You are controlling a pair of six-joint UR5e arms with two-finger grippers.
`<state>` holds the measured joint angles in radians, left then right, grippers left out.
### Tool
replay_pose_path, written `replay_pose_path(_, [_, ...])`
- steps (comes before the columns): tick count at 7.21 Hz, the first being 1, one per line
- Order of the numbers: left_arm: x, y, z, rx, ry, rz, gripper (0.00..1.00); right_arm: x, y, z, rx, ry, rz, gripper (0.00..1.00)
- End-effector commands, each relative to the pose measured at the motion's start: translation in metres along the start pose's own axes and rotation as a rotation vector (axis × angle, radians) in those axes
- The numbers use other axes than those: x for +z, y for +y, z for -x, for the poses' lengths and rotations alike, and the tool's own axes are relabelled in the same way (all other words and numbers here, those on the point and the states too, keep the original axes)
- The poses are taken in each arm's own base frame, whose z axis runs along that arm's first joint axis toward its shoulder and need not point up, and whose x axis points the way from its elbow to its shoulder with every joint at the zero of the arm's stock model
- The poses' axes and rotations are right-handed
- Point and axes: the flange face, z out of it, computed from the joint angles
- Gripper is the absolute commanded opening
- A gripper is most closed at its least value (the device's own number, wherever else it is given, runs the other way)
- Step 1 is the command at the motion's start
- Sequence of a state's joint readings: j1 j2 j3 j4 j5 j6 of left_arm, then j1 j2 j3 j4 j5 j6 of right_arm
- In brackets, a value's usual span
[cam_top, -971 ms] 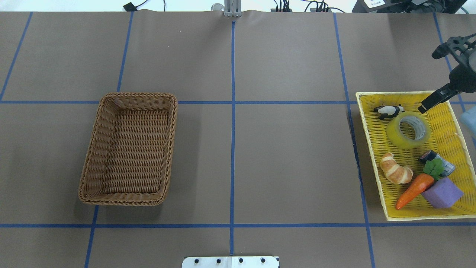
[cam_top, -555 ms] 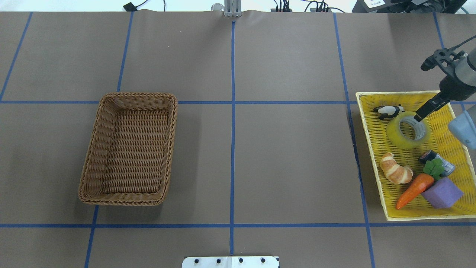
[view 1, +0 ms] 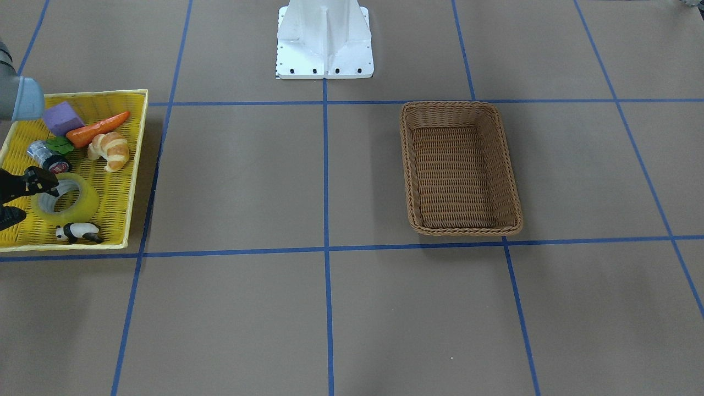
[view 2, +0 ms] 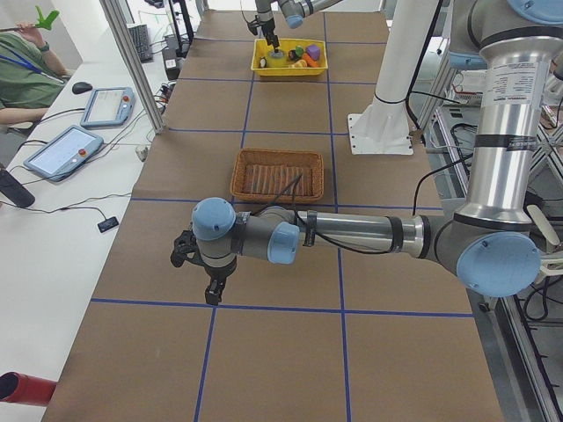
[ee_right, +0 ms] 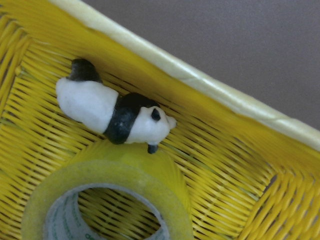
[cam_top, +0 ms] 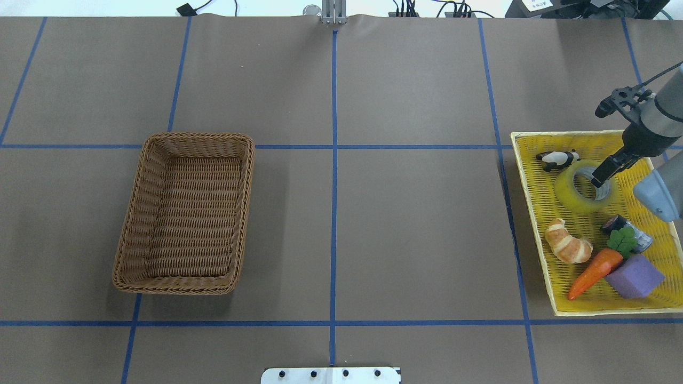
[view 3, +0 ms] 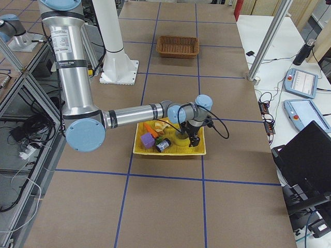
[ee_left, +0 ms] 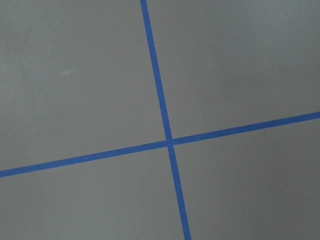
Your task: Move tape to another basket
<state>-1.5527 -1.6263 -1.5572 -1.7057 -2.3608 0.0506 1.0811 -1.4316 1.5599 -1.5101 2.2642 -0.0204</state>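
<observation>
I am at the grasping step, and nothing is lifted yet. The right gripper [view 1: 34, 201] hangs tilted over the tape [cam_top: 565, 192] with its jaws apart. One finger reaches down towards the roll's open core. The other stands outside the roll, so I judge that the roll's wall lies between them. I cannot tell whether either finger touches the roll.

The tape lies flat, directly under the gripper, in the yellow tray [cam_top: 533, 181]. A toy panda [cam_top: 557, 158] lies against the roll on the side away from the inner finger, as the right wrist camera shows.

The basket [cam_top: 198, 136] is well apart from this gripper, across the bench towards my left arm. The left gripper [view 2: 207, 264] hovers over bare bench, and I cannot tell whether it is open or closed.

Next I want to sink a little lower and close squarely on the wall. The lift should be straight up, so the roll neither swings nor drags the panda along. The long carry across to the basket comes after that.
</observation>
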Motion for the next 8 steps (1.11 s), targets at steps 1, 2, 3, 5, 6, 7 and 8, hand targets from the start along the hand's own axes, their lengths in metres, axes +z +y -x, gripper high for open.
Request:
replay_pose_path(1, [-0.001, -0.001, -0.001, 0.003, 0.000, -0.003, 0.98, 0.014, 0.000, 0.003, 0.000, -0.004, 0.028, 1.00])
replay_pose_path(2, [-0.001, -0.001, -0.001, 0.003, 0.000, -0.003, 0.98, 0.015, 0.000, 0.003, -0.001, -0.004, 0.029, 0.94])
replay_pose_path(3, [-0.001, -0.001, -0.002, 0.006, 0.000, -0.004, 0.98, 0.014, -0.001, 0.004, -0.006, -0.004, 0.026, 0.40])
replay_pose_path(5, [-0.001, -0.001, -0.002, 0.006, 0.000, -0.004, 0.98, 0.004, -0.011, 0.011, -0.027, -0.004, 0.004, 0.00])
replay_pose_path(6, [-0.001, -0.001, -0.002, 0.004, 0.001, -0.004, 0.98, 0.003, -0.010, 0.009, -0.025, -0.005, 0.003, 0.00])
replay_pose_path(7, [-0.001, -0.001, -0.002, 0.004, 0.001, -0.004, 0.98, -0.010, -0.011, 0.005, -0.014, -0.007, -0.021, 0.00])
replay_pose_path(8, [-0.001, 0.000, -0.001, 0.005, 0.001, -0.003, 0.98, -0.032, -0.011, 0.006, -0.015, -0.009, -0.061, 0.00])
